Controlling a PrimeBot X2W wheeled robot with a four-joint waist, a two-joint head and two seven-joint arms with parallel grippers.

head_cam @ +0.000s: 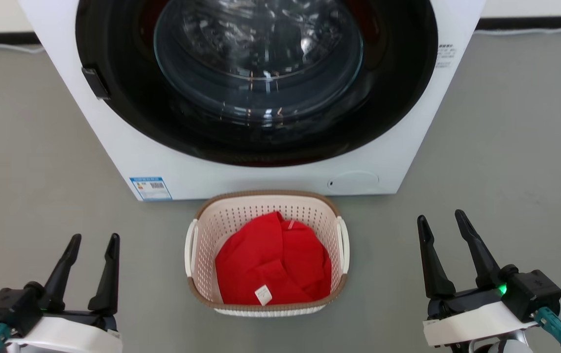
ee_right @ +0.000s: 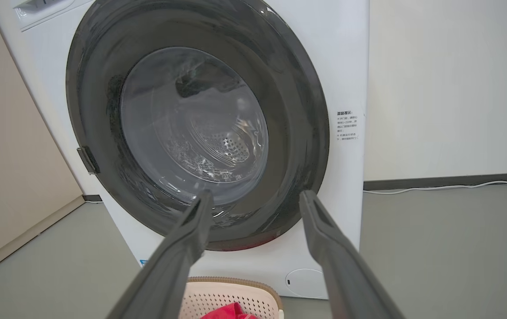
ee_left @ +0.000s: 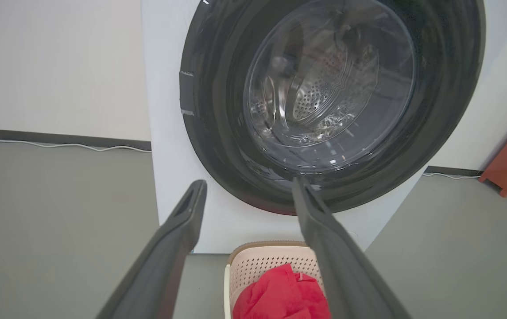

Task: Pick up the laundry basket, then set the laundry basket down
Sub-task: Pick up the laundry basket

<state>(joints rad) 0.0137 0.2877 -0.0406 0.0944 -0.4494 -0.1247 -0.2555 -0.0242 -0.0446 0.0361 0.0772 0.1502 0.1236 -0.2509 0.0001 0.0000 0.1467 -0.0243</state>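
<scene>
The left pincer (head_cam: 94,239) and the right pincer (head_cam: 440,216) are raised, fingers spread, nothing in them. They flank the laundry basket (head_cam: 210,230), apart from its white side handles. The basket sits on the grey floor (head_cam: 40,171) with a red garment (head_cam: 273,260) inside, just in front of the washing machine (head_cam: 187,166).

Washing machine (head_cam: 187,174), white, front-loading, with dark-rimmed glass door (head_cam: 258,54) and blue label (head_cam: 150,188) at lower corner; stood on grey floor (head_cam: 40,147). Red garment (head_cam: 273,260) with white tag (head_cam: 263,294) lay before it. White cable (ee_right: 448,188) ran along wall (ee_right: 448,88).
</scene>
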